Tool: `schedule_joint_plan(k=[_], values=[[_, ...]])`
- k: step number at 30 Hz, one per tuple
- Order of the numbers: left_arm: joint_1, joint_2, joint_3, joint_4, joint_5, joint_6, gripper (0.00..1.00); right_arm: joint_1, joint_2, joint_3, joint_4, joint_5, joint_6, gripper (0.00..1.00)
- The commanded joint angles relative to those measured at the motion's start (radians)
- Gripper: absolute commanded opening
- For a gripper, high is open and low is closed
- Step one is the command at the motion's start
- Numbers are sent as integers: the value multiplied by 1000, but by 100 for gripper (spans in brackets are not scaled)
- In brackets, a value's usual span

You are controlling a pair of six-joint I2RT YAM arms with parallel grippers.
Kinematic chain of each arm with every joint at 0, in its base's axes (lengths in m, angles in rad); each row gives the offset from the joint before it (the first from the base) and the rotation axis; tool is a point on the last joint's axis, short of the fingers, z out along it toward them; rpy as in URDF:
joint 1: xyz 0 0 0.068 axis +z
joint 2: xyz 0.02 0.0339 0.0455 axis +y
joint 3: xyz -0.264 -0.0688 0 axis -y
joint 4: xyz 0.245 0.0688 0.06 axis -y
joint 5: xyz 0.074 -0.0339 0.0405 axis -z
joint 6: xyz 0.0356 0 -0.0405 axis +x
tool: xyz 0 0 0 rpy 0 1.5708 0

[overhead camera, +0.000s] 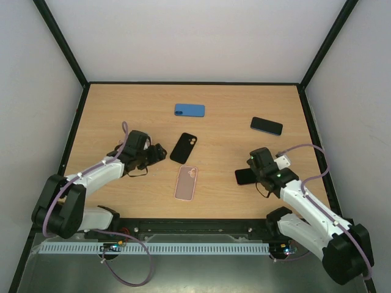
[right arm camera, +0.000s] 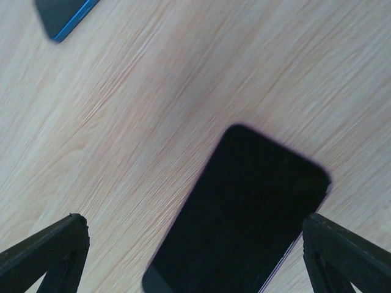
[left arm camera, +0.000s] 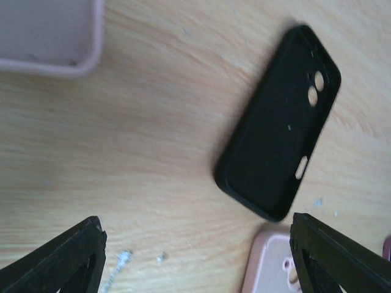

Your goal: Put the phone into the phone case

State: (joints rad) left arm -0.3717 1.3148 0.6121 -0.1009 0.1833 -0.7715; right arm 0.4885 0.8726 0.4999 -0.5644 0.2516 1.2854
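Note:
A dark phone [right arm camera: 244,220] lies screen up on the table, between the wide-open fingers of my right gripper [right arm camera: 194,244]. In the top view this phone [overhead camera: 242,177] sits at the right gripper [overhead camera: 249,171], right of centre. An empty black case [overhead camera: 184,148] lies open side up at mid-table, and an empty pink case [overhead camera: 186,182] lies just in front of it. My left gripper [overhead camera: 160,152] is open and empty, just left of the black case [left arm camera: 278,122]. The pink case's corner [left arm camera: 275,265] shows beside its right finger.
A blue case or phone [overhead camera: 189,110] lies at the back centre. A second black phone [overhead camera: 266,126] lies at the back right, and a dark one with a blue edge [right arm camera: 61,15] shows in the right wrist view. A pale object's corner [left arm camera: 49,36] lies ahead-left of the left gripper.

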Motion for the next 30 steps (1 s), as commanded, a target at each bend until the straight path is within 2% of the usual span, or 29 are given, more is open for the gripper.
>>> schedule_joint_plan(k=[1,6,14,19,24,30], values=[[-56,-11,-30,-2,41,38,83,-108,40,-20,-35,-13,46,94],[-118,-47,-59,16,59,26,83,-188,140,-8,-15,-104,48,94],[-150,-103,-80,-2,51,31,83,-210,324,22,23,-183,76,93],[-151,-124,-115,9,24,29,84,-210,390,36,109,-224,62,93],[-156,-109,-152,67,61,8,84,-211,468,97,117,-214,16,93],[-198,-108,-166,104,71,-25,84,-210,536,152,190,-273,-104,92]])
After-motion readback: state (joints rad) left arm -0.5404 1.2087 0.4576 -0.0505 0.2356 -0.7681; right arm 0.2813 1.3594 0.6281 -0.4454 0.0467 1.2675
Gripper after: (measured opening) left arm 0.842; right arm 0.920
